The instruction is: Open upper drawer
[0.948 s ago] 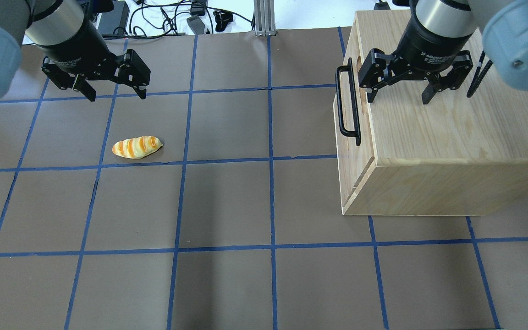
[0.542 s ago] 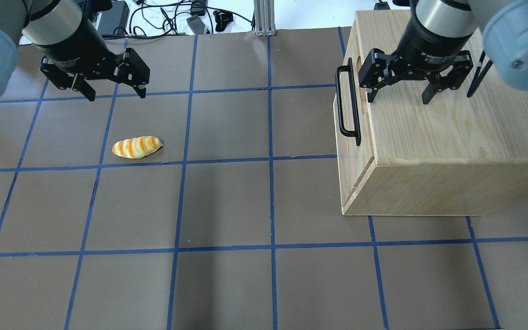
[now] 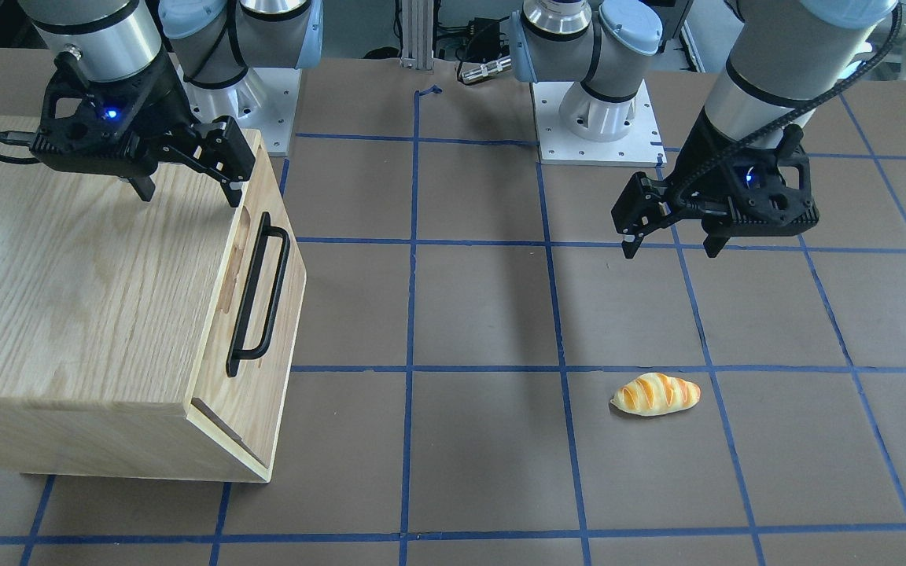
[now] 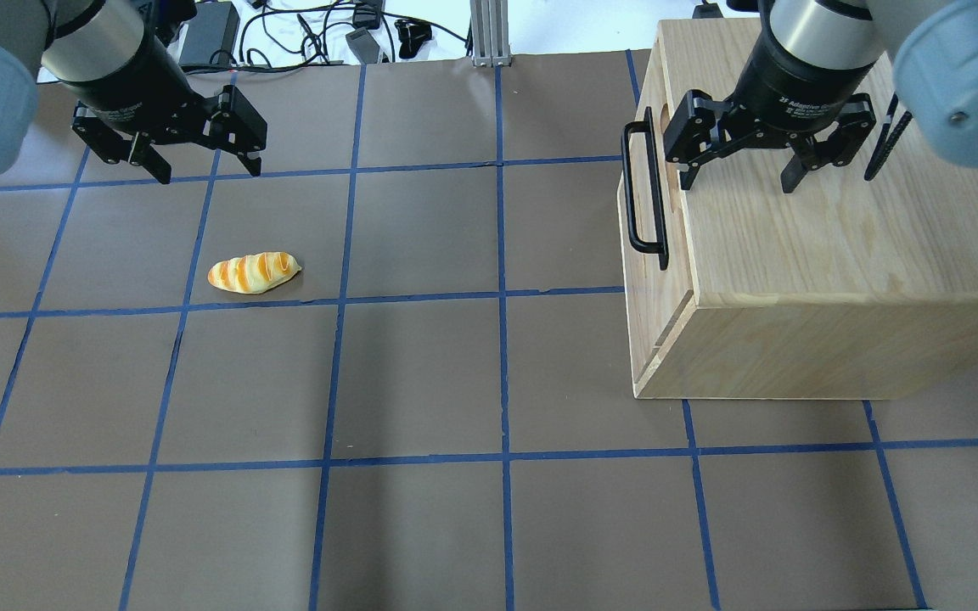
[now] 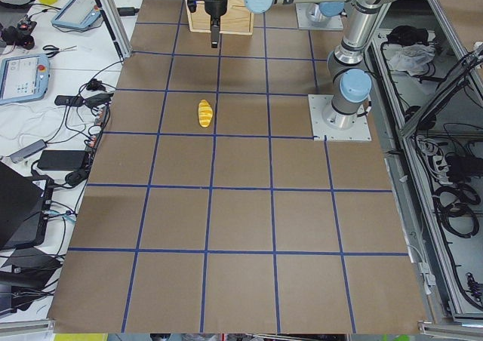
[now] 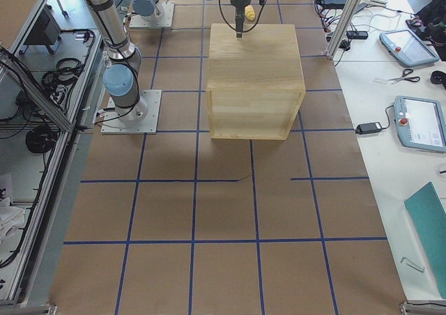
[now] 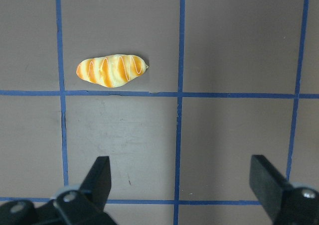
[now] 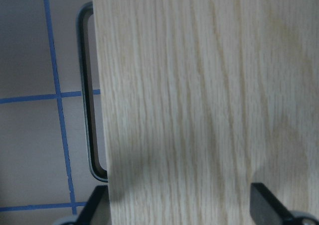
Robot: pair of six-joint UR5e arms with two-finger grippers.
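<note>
the wooden cabinet stands on the right half of the tabletop, nearer the operators' long edge than the robot's edge, with its front turned toward the table's left end. the upper drawer takes the top part of that front. it sits pushed in, flush with the cabinet, and its long black bar handle runs along it parallel to the cabinet's top edge. the right gripper hangs point-down over the cabinet's top, close to the front edge and just behind the handle. its jaws are spread wide with nothing between them. the right wrist view shows only wood grain between the two finger ends, with the handle off to one side past the top's edge. whether the fingertips touch the wood i cannot tell. the left gripper hangs over bare tabletop on the left half, well apart from the cabinet, its jaws likewise spread wide and empty. a small striped bread roll lies flat on the table near that gripper, touching neither finger. it lies just beside one line of the blue tape grid that crosses the brown surface. the left wrist view looks down on the roll from between the two open fingers. a black power brick and loose cables lie off the tabletop, beyond the operators' edge.
</note>
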